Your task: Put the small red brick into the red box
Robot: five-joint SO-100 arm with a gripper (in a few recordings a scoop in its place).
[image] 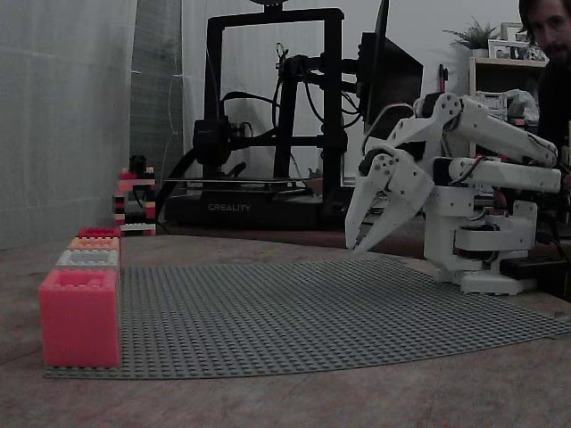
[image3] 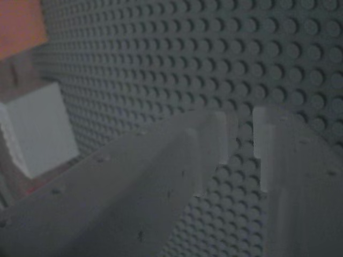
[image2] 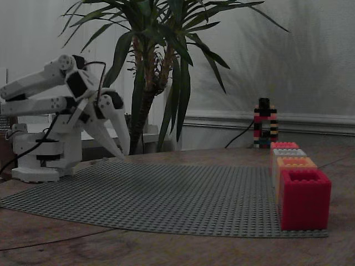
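Four boxes sit in a row along one edge of the grey baseplate (image: pixel 312 312). The red box (image2: pixel 304 198) is the end one, nearest the camera in that fixed view and farthest in the other (image: pixel 98 232); next to it come an orange box (image2: pixel 295 162), a grey box (image2: pixel 288 152) and a pinkish box (image: pixel 78 316) at the other end.

The gripper (image: pixel 357 248) hangs low over the opposite side of the plate, well apart from the boxes, tips pointing down. In the wrist view its fingers (image3: pixel 214 139) are nearly pressed together with only a thin slit between them, and nothing is pinched in there. Honestly can't tell where the small red brick is, too dim.

So I'd say it's at the very end: no brick is left on the plate, and the arm is settling to rest. Tips: spread the fingers before dropping; come straight down so they straddle the brick's sides; squeeze, then lift clear of the studs before swinging over. And aim for the deep red box, not the pinkish one; they're easy to mix up in this light.
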